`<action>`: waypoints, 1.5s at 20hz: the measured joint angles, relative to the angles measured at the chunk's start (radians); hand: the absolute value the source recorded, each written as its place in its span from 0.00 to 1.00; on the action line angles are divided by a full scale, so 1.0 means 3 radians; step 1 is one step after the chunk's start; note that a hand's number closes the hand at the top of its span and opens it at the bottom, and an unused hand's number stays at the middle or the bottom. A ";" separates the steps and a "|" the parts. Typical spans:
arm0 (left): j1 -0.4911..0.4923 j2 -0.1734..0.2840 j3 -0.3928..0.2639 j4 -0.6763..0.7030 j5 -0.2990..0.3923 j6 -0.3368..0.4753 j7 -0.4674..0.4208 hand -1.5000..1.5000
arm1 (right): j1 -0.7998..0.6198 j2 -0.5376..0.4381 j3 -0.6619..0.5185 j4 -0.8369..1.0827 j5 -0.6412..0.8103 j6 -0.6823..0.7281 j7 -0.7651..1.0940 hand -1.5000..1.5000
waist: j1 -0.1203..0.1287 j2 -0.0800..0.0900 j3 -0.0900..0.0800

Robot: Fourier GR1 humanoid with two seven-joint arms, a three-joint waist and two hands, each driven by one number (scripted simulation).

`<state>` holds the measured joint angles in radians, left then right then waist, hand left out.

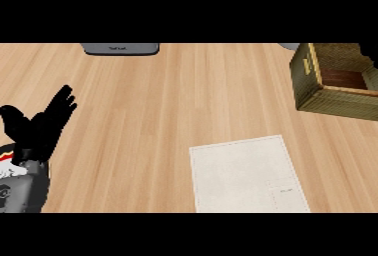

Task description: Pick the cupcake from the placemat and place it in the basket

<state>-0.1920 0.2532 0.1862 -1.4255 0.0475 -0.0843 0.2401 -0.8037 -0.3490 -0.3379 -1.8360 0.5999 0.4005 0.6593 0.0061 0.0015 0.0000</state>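
Note:
The white placemat (247, 175) lies at the lower middle of the wooden counter with nothing on it. No cupcake shows anywhere in the head view. The olive woven basket (310, 75) stands at the upper right, and its inside shows a reddish-brown floor. A black shape, part of my right hand (368, 52), juts in over the basket's far right rim at the view's edge; the rest of it is cut off. At the left edge my left hand (40, 127) rests open, fingers pointing up, far from both mat and basket.
A grey appliance (119, 48) sits at the counter's far edge, upper left. A small grey object (289, 46) peeks out behind the basket's left corner. Bare wood stretches between the left hand, the placemat and the basket.

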 measured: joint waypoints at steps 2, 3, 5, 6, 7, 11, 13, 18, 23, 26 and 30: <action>-0.0012 -0.0031 -0.0018 0.0010 -0.0029 0.0032 -0.0012 0.50 | 0.0012 -0.0118 -0.0094 0.0203 -0.0053 -0.0046 -0.0172 1.00 | -0.0004 0.0000 0.0002; -0.0050 -0.0011 -0.0005 0.0041 -0.0021 0.0018 0.0007 0.50 | 0.0016 -0.0169 -0.0126 0.0358 -0.0046 -0.0104 -0.0305 1.00 | -0.0001 0.0002 0.0000; -0.0064 -0.0009 0.0001 0.0076 -0.0019 0.0003 -0.0020 0.50 | 0.0060 -0.0290 -0.0178 0.0574 -0.0055 -0.0155 -0.0534 1.00 | -0.0003 0.0003 0.0000; -0.0067 -0.0004 0.0006 0.0069 -0.0012 -0.0003 0.0001 0.50 | 0.0120 -0.0324 -0.0202 0.0642 -0.0056 -0.0203 -0.0652 1.00 | -0.0004 0.0002 0.0000; -0.0112 0.0004 0.0013 0.0098 -0.0013 0.0001 0.0020 0.50 | 0.0169 -0.0338 -0.0222 0.0725 -0.0060 -0.0264 -0.0769 1.00 | -0.0006 0.0002 0.0001; -0.0161 0.0023 0.0031 0.0139 -0.0003 -0.0021 0.0024 0.50 | 0.0154 -0.0416 -0.0301 0.1205 -0.0109 -0.0480 -0.1126 1.00 | 0.0002 0.0004 0.0001; -0.0144 0.0014 0.0030 0.0152 -0.0021 -0.0012 -0.0015 0.50 | 0.0220 -0.0443 -0.0330 0.1412 -0.0115 -0.0595 -0.1345 1.00 | 0.0003 0.0004 0.0001; -0.0138 -0.0017 0.0006 0.0127 -0.0035 -0.0001 -0.0004 0.50 | 0.0172 -0.0465 -0.0441 0.1815 -0.0025 -0.1015 -0.1404 0.00 | 0.0012 0.0007 0.0001; -0.0114 -0.0035 -0.0009 0.0111 -0.0047 -0.0006 -0.0014 0.50 | 0.0017 -0.0551 -0.0452 0.2524 0.0019 -0.1332 -0.1732 0.00 | 0.0025 0.0009 0.0002; -0.0112 0.0013 0.0042 0.0115 -0.0014 -0.0044 -0.0023 0.50 | -0.0059 -0.0654 -0.0460 0.2742 -0.0080 -0.1297 -0.1922 0.00 | 0.0020 0.0007 0.0002; -0.0135 0.0000 0.0037 0.0127 -0.0018 -0.0039 -0.0010 0.50 | -0.0230 -0.0760 -0.0549 0.2999 -0.0249 -0.1308 -0.2079 0.00 | 0.0018 0.0007 0.0002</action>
<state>-0.2324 0.2533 0.1973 -1.3874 0.0420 -0.0960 0.2372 -0.8728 -0.5769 -0.5025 -0.9364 0.5252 0.0080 0.0358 0.0115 0.0035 0.0004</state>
